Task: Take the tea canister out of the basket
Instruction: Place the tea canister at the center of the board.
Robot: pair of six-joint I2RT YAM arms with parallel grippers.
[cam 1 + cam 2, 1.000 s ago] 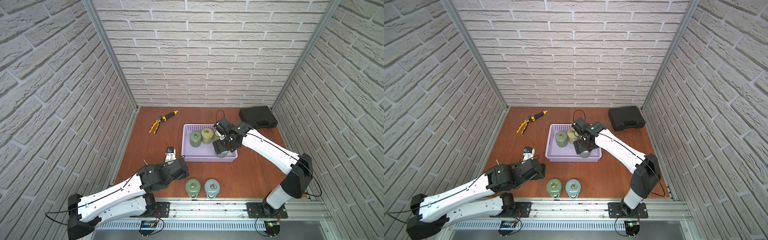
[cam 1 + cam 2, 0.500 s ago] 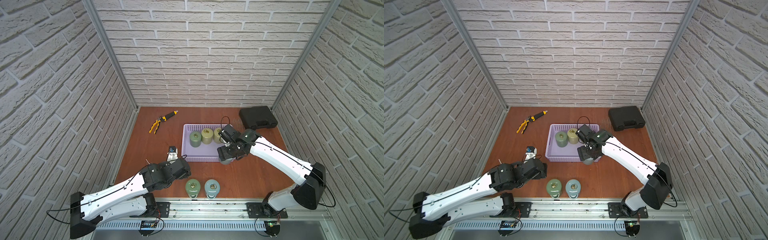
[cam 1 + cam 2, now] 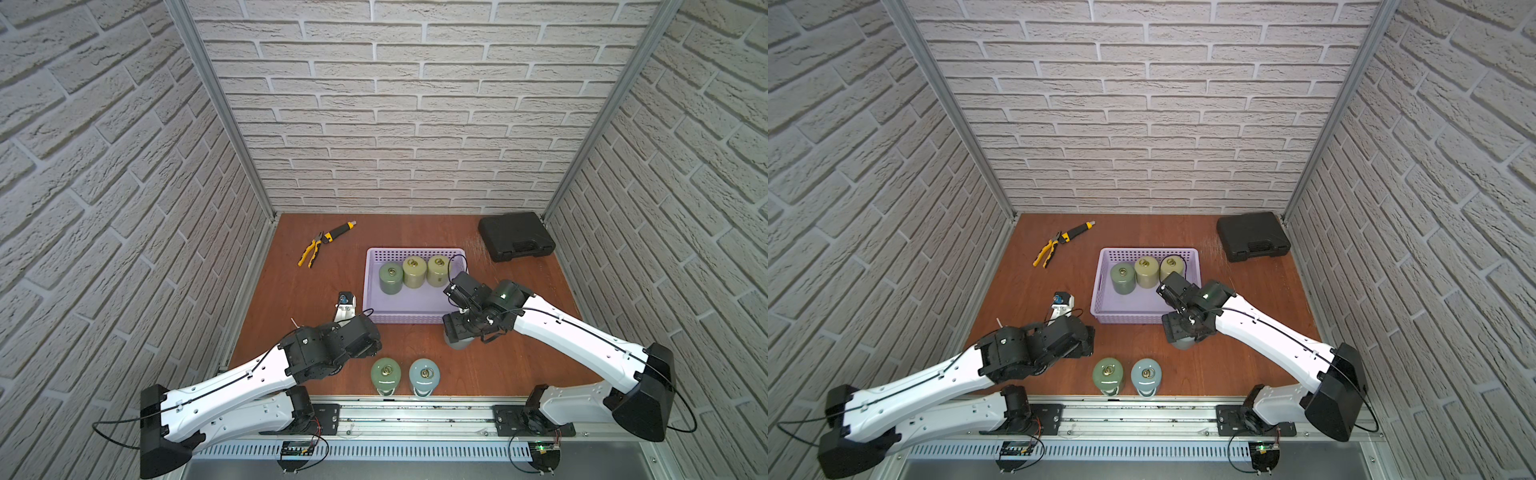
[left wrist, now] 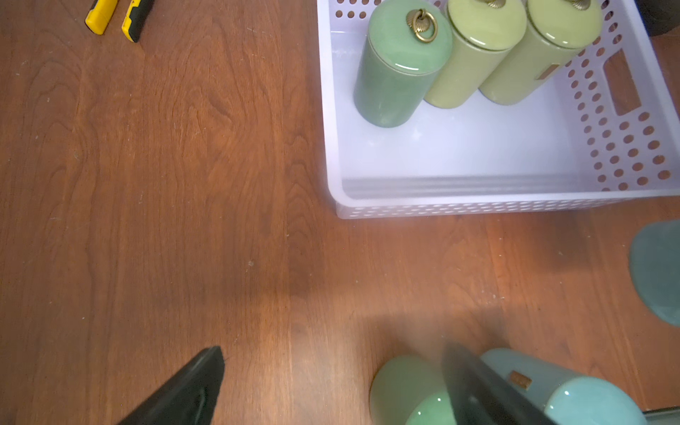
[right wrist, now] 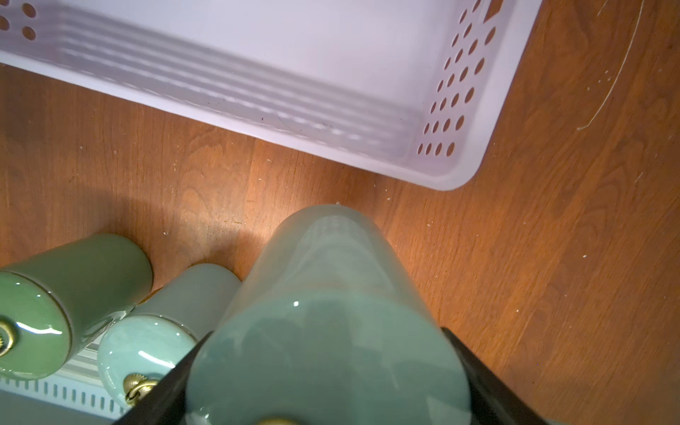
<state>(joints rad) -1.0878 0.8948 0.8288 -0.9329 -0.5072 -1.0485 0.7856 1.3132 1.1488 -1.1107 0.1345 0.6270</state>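
My right gripper [image 3: 462,328] is shut on a grey-teal tea canister [image 5: 331,312] [image 3: 457,344], held upright by its top just outside the lavender basket [image 3: 376,319] [image 5: 460,176], in front of its front right corner. Whether the canister's base touches the table I cannot tell. A dark green canister [image 3: 390,277] and two yellow-green ones [image 3: 413,272] [image 3: 438,270] stand along the basket's back wall. My left gripper [image 4: 333,353] is open and holds nothing, well above the table left of a green canister [image 3: 385,374].
A light blue canister [image 3: 424,374] stands beside the green one near the table's front edge. Yellow-handled pliers [image 3: 324,243] lie at the back left and a black hard case [image 3: 515,237] at the back right. The small white and blue thing left of the basket is part of my left arm.
My right arm has carried the grey-teal canister from inside the basket over its front wall and down in front of the right corner. The left arm has shifted only slightly.
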